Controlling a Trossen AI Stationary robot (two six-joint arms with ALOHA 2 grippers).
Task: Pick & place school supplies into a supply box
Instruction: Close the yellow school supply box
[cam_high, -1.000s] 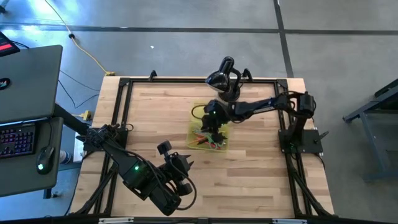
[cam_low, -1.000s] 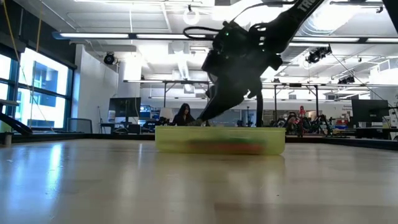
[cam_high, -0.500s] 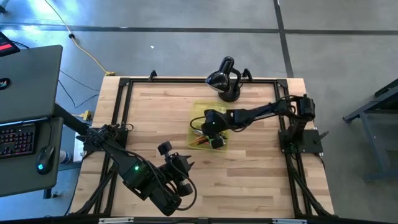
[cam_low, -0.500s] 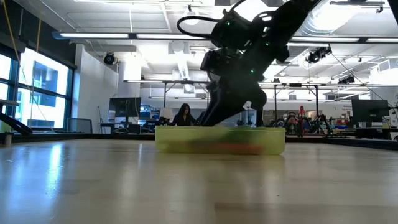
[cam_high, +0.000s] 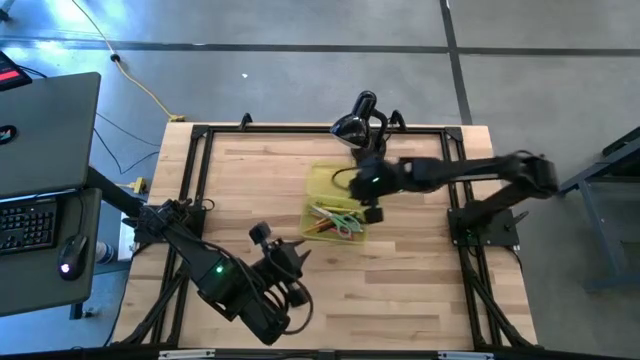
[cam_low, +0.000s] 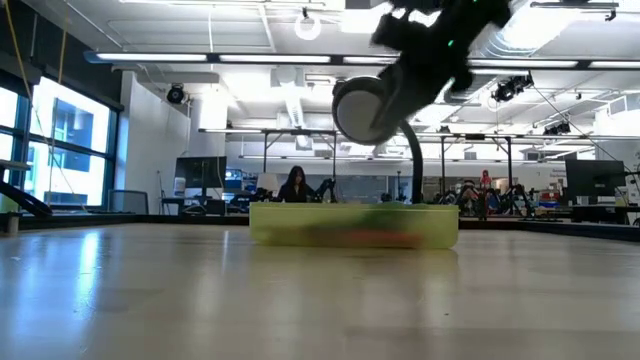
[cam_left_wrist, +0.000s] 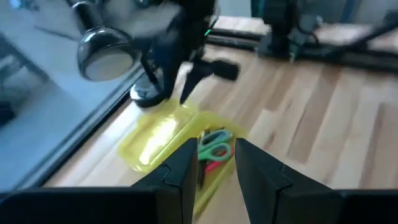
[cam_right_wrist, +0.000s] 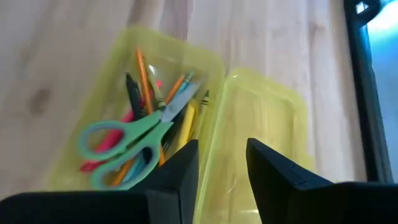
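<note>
Scissors, 1 pr, in 1 open supply box w/ pens.

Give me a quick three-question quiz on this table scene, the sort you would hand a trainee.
1. True or false: the green-handled scissors lie inside the yellow-green box.
2. Which hand hangs above the box? A) the left hand B) the right hand
3. Fill in: the box's lid lies ____ beside the filled half.

Key
1. True; they lie on top of the pencils and pens.
2. B; its fingers stand apart and hold nothing, while the left hand waits near the table's front edge.
3. Open.
</note>
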